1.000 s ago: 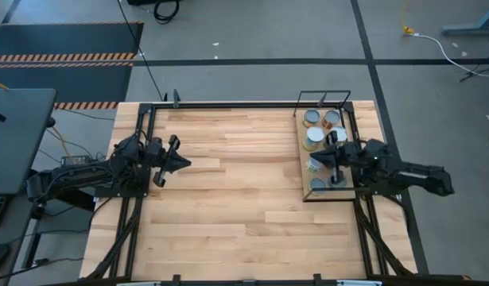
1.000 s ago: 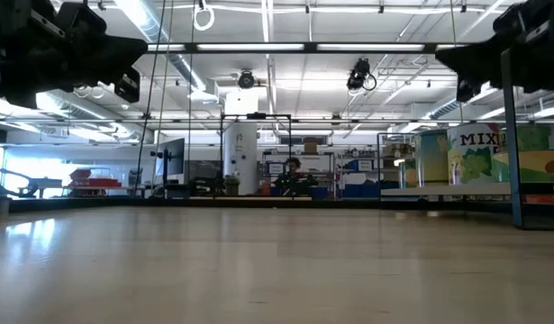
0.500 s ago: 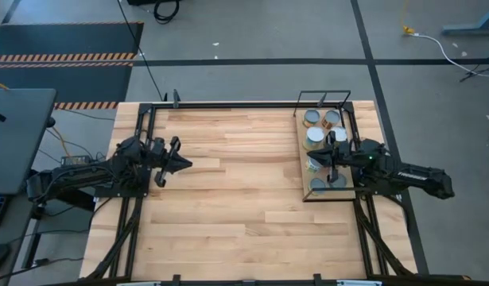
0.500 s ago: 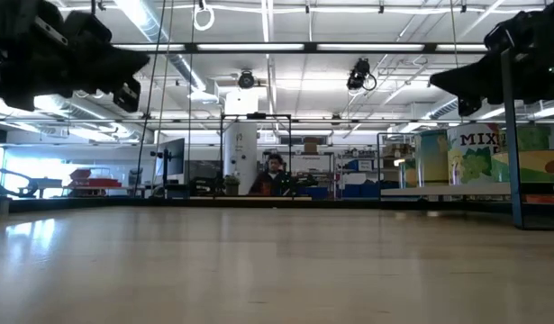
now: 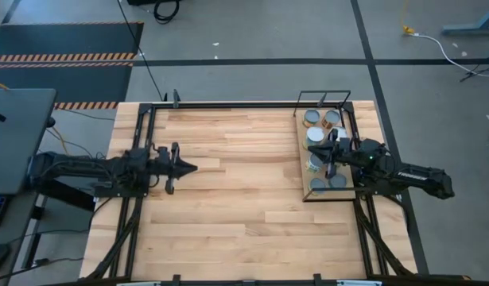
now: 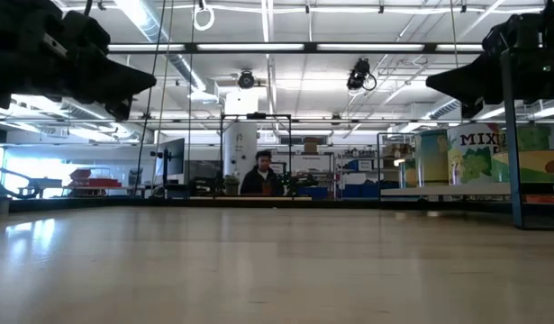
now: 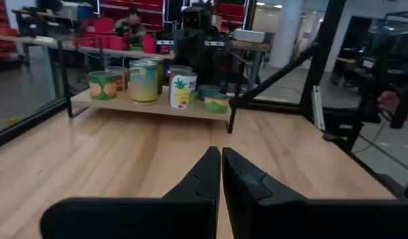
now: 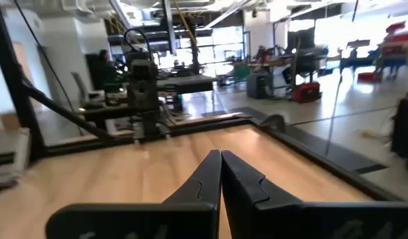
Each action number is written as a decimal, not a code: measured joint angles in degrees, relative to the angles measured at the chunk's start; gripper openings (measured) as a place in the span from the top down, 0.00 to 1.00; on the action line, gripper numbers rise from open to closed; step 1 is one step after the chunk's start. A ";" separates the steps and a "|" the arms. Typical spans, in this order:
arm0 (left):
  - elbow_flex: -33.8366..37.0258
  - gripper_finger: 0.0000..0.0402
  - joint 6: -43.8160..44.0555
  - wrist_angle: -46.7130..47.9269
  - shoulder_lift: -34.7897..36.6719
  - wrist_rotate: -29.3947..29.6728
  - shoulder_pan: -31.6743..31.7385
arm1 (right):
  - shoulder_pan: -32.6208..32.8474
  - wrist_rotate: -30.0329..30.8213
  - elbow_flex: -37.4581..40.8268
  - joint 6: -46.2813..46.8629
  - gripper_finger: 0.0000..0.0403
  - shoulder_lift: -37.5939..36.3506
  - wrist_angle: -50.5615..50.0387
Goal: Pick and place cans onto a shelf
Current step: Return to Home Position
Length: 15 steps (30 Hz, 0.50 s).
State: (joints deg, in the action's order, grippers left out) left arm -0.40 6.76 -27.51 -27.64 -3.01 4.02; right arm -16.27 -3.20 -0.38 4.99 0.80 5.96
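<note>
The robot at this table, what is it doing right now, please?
The job looks nearly finished. The cans stand grouped on the shelf at the right side of the table. Neither arm holds anything. The right gripper is shut and empty, above the shelf, pointing toward the middle of the table. The left gripper is shut and empty too, above the left part of the table. No can is seen lying on the table itself.

A big lab hall is showing here: strip lights (image 6: 267,47) are running under a high open ceiling, tape lines (image 5: 252,61) are crossing the grey floor (image 5: 252,32) beside a hazard-striped mat (image 5: 61,57), and a person (image 6: 261,177) is sitting among distant benches.
</note>
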 joint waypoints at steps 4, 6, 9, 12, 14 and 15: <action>0.00 0.94 0.31 1.46 1.28 -2.12 -0.63 | 0.00 -0.51 0.00 2.76 0.96 0.00 0.07; 0.00 0.94 0.11 2.03 2.20 -6.56 0.55 | 0.00 -0.51 0.00 2.80 0.96 0.00 0.11; 0.00 0.94 -0.17 1.58 3.44 -13.42 2.45 | 0.00 -0.52 0.00 2.80 0.96 0.00 0.25; 0.00 0.94 0.23 1.87 3.80 -15.10 3.33 | 0.00 -0.51 0.00 2.80 0.96 0.00 0.31; 0.00 0.94 -1.61 2.19 3.72 -14.69 3.32 | 0.00 -0.53 0.00 2.80 0.96 0.00 0.37; 0.00 0.94 -2.19 2.15 3.68 -14.29 3.32 | 0.00 -0.52 0.00 2.80 0.96 0.00 0.39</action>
State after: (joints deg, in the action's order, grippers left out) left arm -0.40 4.57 -25.36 -23.96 -17.30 7.33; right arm -16.27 -3.72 -0.38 7.79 0.80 6.35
